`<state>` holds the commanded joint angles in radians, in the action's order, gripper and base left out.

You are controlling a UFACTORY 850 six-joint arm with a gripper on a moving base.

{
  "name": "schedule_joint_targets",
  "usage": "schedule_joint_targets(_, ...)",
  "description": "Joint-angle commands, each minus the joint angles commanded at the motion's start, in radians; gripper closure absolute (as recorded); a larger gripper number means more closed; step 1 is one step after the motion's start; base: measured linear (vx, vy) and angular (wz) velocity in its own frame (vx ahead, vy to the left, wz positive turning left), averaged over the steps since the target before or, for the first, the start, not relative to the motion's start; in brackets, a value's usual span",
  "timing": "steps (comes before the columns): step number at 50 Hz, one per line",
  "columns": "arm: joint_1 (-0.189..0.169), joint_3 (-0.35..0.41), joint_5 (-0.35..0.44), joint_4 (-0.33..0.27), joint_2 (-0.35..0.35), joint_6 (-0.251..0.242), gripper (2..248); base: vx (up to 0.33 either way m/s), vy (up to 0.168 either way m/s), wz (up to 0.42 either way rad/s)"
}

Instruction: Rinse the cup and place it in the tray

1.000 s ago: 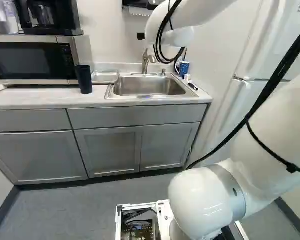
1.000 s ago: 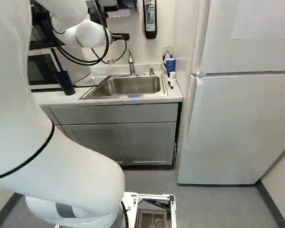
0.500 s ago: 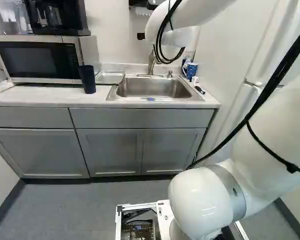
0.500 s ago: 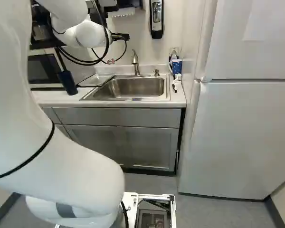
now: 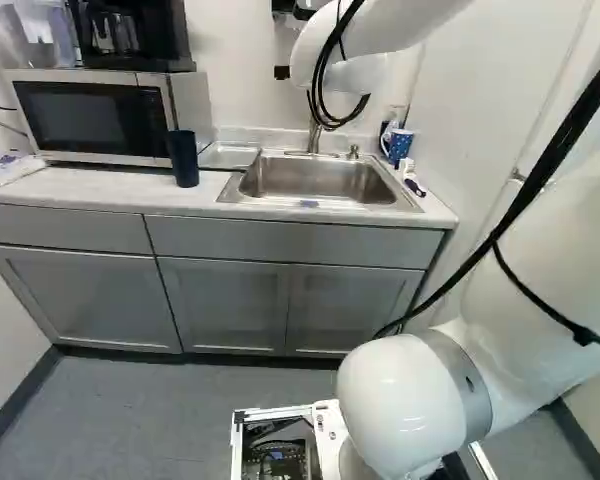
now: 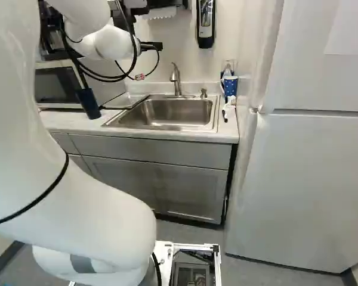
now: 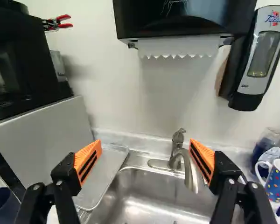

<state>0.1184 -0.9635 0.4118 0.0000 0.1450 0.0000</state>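
Because both candidates for the cup stand clear of it, the gripper [image 7: 144, 150] has nothing in its hold: its fingers are spread wide, presumably to leave room for a cup's body. It is raised facing the wall, with the tap [image 7: 178, 156] beyond the fingers, untouched. That height probably keeps it safe from knocking the spout, which curves over the sink [image 5: 315, 182] where rinse water can drain.

Beside the sink, on the microwave's side, lies the tray [image 7: 101, 179], low and flat, a sensible spot for something wet. Past it, close to the microwave [image 5: 95, 120], a dark tumbler [image 5: 183, 158] stands upright on the counter [image 5: 90, 190]. At the sink's other side is a spotted mug [image 7: 279, 181], its handle turned towards the basin, perhaps handy for a grasp. I can't tell which of the two is meant; the tumbler, nearer the tray, seems likelier. Either way, picking it up looks like the job in hand, and the gripper would need to come lower and sideways first
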Motion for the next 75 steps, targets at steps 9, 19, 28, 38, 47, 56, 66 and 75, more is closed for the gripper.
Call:
schedule_joint_targets(9, 0.000, 0.000, 0.000, 0.000, 0.000, 0.000, 3, 0.076, -0.039, 0.166)
schedule_joint_targets(19, 0.000, 0.000, 0.000, 0.000, 0.000, 0.000, 3, 0.069, -0.027, 0.149)
schedule_joint_targets(28, 0.000, 0.000, 0.000, 0.000, 0.000, 0.000, 3, 0.063, -0.019, 0.137)
schedule_joint_targets(38, 0.000, 0.000, 0.000, 0.000, 0.000, 0.000, 3, 0.054, -0.014, 0.130)
schedule_joint_targets(47, 0.000, 0.000, 0.000, 0.000, 0.000, 0.000, 3, 0.059, -0.013, 0.130)
schedule_joint_targets(56, 0.000, 0.000, 0.000, 0.000, 0.000, 0.000, 3, 0.058, -0.011, 0.137)
schedule_joint_targets(66, 0.000, 0.000, 0.000, 0.000, 0.000, 0.000, 3, 0.061, -0.014, 0.143)
schedule_joint_targets(75, 0.000, 0.000, 0.000, 0.000, 0.000, 0.000, 3, 0.068, -0.032, 0.049)
